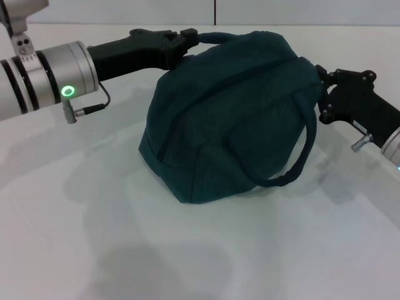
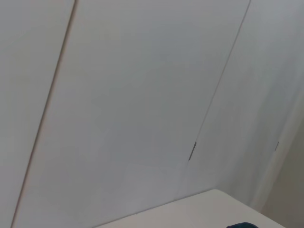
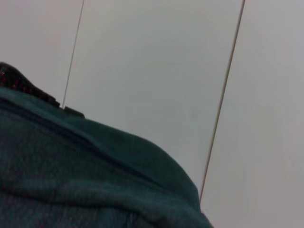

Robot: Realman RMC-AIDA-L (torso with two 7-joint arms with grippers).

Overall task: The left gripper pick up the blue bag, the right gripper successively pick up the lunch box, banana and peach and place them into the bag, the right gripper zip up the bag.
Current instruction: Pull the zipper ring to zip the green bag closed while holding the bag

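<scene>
One bag (image 1: 231,112) is counted on one table (image 1: 94,237). Two loop handles are seen on the bag: one (image 1: 294,162) hanging at its right side, one (image 1: 215,37) at its top left. Two grippers are counted, the left gripper (image 1: 187,44) at the bag's upper left, the right gripper (image 1: 322,84) at its right end.

You have a plain white tabletop (image 1: 94,237) before you, and the blue bag (image 1: 231,119) sits directly on it near the middle.
</scene>
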